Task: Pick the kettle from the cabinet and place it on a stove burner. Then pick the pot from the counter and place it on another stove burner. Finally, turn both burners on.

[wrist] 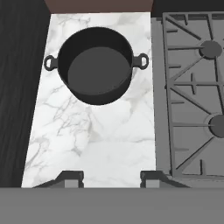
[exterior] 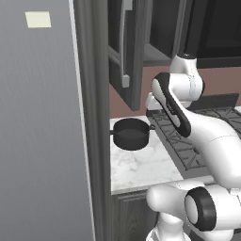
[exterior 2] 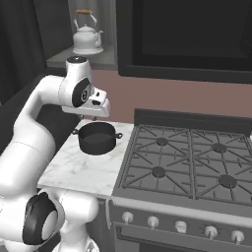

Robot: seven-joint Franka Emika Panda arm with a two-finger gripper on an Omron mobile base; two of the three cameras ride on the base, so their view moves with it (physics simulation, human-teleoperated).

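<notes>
- In the left base view a tall grey panel fills the left side, with a small pale note stuck near its top.
- Just right of it the cabinet hangs with its door swung open, its slim silver bar handle facing the camera.
- The kettle stands upright on the cabinet's pale shelf, at the upper left of the right base view, its wood-topped handle arched above it.
- The counter is a narrow marble slab between the dark panel on its left and the range on its right.
- The pot sits on the counter near its back edge, lidless and empty, one loop handle pointing towards the left edge and one towards the range.
- The gripper hangs above the counter's front part, in front of the pot; its two fingertips stand apart with bare marble between them, holding nothing and touching nothing.
- The stove burners lie under grey grates right of the counter, all bare.
- Silver knobs line the range front.
- A black microwave hangs above the range.
</notes>
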